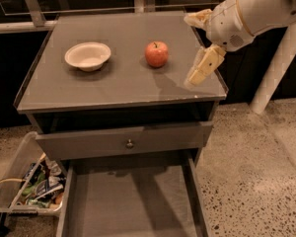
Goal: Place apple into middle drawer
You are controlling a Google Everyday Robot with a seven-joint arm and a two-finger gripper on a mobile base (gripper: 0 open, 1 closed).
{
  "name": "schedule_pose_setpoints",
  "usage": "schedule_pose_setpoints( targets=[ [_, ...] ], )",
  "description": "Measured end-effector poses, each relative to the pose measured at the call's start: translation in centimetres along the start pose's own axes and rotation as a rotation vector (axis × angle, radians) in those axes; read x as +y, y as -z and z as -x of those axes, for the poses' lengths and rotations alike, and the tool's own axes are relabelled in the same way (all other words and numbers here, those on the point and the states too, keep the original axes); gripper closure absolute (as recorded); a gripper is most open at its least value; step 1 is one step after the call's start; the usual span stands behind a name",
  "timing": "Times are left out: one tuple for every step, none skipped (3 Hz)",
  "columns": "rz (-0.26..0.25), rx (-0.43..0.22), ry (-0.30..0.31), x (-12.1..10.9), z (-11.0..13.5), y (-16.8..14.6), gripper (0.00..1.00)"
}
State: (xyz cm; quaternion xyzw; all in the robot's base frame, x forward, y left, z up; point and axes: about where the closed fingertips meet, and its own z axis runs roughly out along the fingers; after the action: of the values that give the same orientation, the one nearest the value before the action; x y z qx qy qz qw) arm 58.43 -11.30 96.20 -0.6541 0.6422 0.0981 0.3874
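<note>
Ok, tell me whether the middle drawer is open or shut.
Open: the middle drawer is pulled out, floor bare. The gripper hovers open right of the apple.

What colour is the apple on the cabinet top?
The apple is red with yellowish patches, seen in the camera view; the gripper hovers beside it.

You are looking at soft light from above; the gripper [190, 48] over the right side of the tabletop [113, 89] is casting a shadow.

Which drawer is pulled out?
The lower drawer, a plain tray pulled far forward; the knobbed drawer above shows only its front. The end effector hovers right of the apple, over the cabinet top.
</note>
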Motion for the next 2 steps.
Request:
schedule_pose_setpoints(
  targets=[
    [0.012, -0.103, -0.038, -2.3, 0.4, -3.3, 0.0],
    [0.041, -0.165, -0.087, -3.9, 0.5, -6.5, 0.0]
  ],
)
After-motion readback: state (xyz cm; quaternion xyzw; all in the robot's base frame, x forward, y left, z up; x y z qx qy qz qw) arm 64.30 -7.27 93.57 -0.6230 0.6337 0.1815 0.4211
